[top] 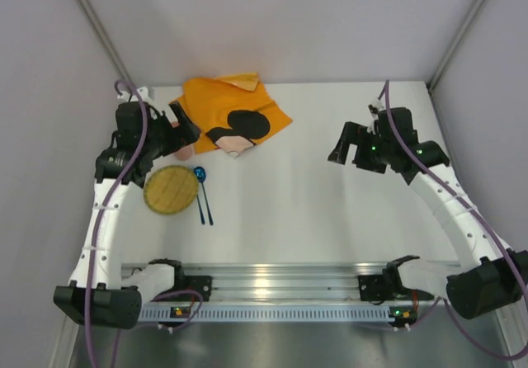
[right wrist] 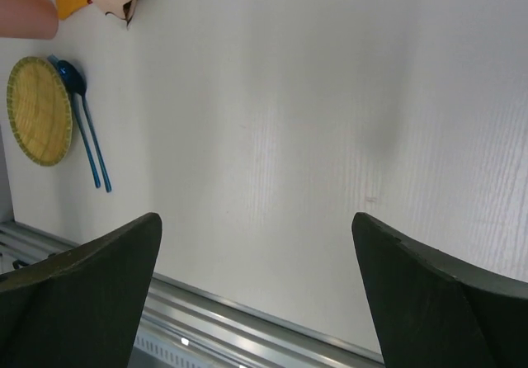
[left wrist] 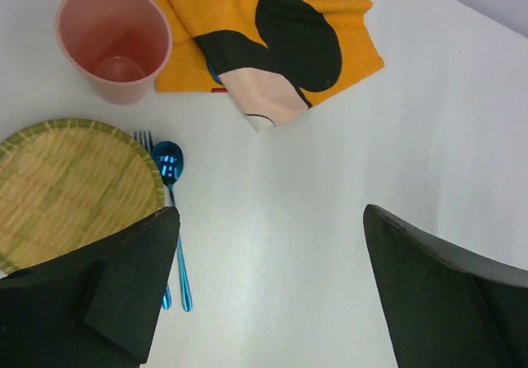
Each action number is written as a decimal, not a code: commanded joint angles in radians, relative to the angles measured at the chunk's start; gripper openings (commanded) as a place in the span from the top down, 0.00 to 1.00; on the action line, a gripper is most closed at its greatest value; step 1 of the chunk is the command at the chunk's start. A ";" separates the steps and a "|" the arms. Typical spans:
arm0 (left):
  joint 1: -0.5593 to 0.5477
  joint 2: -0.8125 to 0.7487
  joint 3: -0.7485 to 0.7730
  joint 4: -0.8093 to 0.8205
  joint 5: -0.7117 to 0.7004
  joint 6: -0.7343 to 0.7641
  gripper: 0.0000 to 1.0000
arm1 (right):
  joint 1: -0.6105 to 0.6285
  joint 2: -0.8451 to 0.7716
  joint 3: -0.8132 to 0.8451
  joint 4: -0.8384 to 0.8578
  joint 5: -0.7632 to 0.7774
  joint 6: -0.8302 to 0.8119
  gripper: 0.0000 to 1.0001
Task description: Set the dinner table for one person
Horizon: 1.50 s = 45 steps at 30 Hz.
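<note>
At the near edge, a ribbed metal rail (top: 272, 290) carrying both arm bases. Beyond it, the dinner table (top: 313, 211): flat, plain white, closed in by pale grey walls (top: 330, 21) at the left, right and far sides.

Left gripper (left wrist: 270, 219) poised over the table's left part, fingers spread wide, grasping nothing. Right gripper (right wrist: 256, 224) over the table's right part, likewise spread and empty-handed, well apart from every item.

By count, all on the table's left half:
- One woven bamboo plate (top: 171, 189) near the left edge.
- One blue spoon (left wrist: 167, 162) and one blue fork (left wrist: 147, 141), lying together just right of the plate.
- Farther back, one pink cup (left wrist: 114, 42), upright.
- One orange Mickey Mouse placemat (top: 235, 116), rumpled, just beside the cup, toward the far edge.
</note>
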 commanded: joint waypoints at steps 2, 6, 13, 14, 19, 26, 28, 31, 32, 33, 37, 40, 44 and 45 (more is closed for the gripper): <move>0.035 0.098 0.044 -0.066 0.215 -0.182 0.02 | 0.010 0.077 0.118 0.042 -0.048 -0.026 0.00; 0.040 0.004 -0.203 0.245 0.426 -0.270 0.02 | 0.008 0.198 0.180 0.072 -0.046 -0.040 0.00; 0.039 0.054 -0.100 0.088 0.271 -0.142 0.02 | 0.005 0.568 0.458 0.090 -0.127 -0.026 0.00; 0.039 0.066 -0.061 0.022 0.258 -0.105 0.02 | 0.004 0.619 0.497 0.090 -0.161 -0.020 0.00; 0.039 0.029 -0.047 -0.027 0.202 -0.071 0.02 | 0.004 0.962 0.746 0.107 -0.224 0.037 0.00; 0.037 -0.035 -0.098 -0.075 0.195 -0.068 0.02 | 0.019 1.295 1.147 0.173 -0.240 0.186 0.00; 0.037 -0.053 -0.105 -0.093 0.184 -0.068 0.02 | 0.025 1.349 1.186 0.210 -0.223 0.238 0.00; 0.037 -0.069 -0.107 -0.115 0.165 -0.062 0.02 | 0.034 1.388 1.185 0.263 -0.171 0.288 0.00; 0.037 -0.073 -0.105 -0.118 0.156 -0.059 0.02 | 0.037 1.400 1.189 0.271 -0.152 0.298 0.00; 0.037 -0.076 -0.104 -0.124 0.149 -0.057 0.02 | 0.044 1.427 1.195 0.274 -0.146 0.305 0.00; 0.038 -0.080 -0.116 -0.136 0.135 -0.062 0.02 | 0.076 1.498 1.257 0.268 -0.103 0.327 0.00; 0.038 -0.089 -0.141 -0.135 0.138 -0.074 0.02 | 0.102 1.553 1.297 0.294 -0.083 0.357 0.00; 0.038 -0.098 -0.162 -0.152 0.127 -0.068 0.02 | 0.119 1.595 1.334 0.329 -0.028 0.400 0.13; 0.039 -0.098 -0.161 -0.159 0.116 -0.064 0.02 | 0.117 1.595 1.332 0.337 -0.020 0.408 0.29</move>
